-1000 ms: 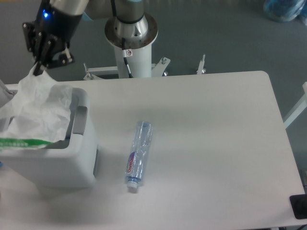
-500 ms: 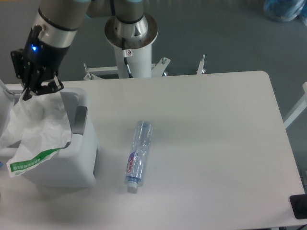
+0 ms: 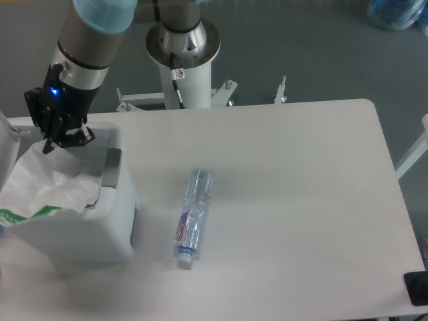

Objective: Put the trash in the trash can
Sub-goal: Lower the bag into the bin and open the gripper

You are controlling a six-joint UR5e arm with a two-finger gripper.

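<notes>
The trash can (image 3: 87, 231), a boxy white-grey bin, stands at the table's left edge with its lid (image 3: 7, 144) swung up on the far left. The crumpled white wrapper (image 3: 47, 190) with a green strip lies inside the can's opening, sagging toward the front rim. My gripper (image 3: 63, 142) hovers over the can's back edge, just above the wrapper, with its fingers closed. The flattened clear bottle (image 3: 192, 215) with a red-lettered label lies on the table to the right of the can, cap toward the front.
The robot's white base column (image 3: 182, 60) stands behind the table's back edge. The white table (image 3: 301, 200) stretches to the right of the bottle. A dark object (image 3: 418, 287) sits at the front right corner.
The gripper carried the wrapper down over the can, its fingers staying closed. The wrapper moved from hanging over the front into the opening. The bottle has not moved.
</notes>
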